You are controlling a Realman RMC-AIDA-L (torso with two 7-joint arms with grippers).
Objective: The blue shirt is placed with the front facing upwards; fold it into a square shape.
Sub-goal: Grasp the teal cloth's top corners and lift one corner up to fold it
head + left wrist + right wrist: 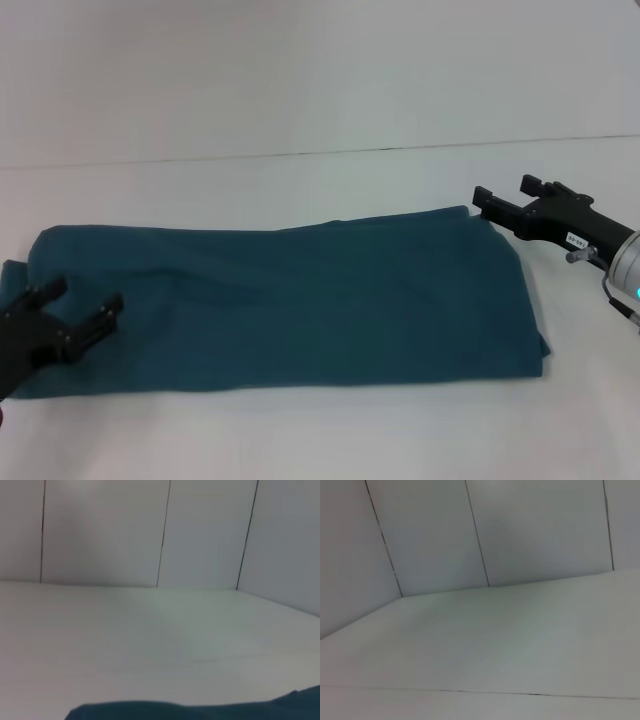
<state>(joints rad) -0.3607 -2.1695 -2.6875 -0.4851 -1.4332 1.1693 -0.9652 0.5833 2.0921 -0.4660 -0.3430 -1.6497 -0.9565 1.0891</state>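
The blue shirt [285, 305] lies on the white table, folded into a long teal band that runs from far left to right of centre; no lettering shows. My left gripper [85, 305] hovers over the band's left end, open, nothing between its fingers. My right gripper [505, 198] is just off the band's far right corner, open and holding nothing. In the left wrist view a strip of the blue shirt [200, 711] shows along the picture's lower edge. The right wrist view holds only table and wall.
The white table [320, 110] stretches behind and in front of the shirt, with a thin dark seam [300, 155] running across it behind the cloth. Panelled white walls [150, 530] stand beyond the table.
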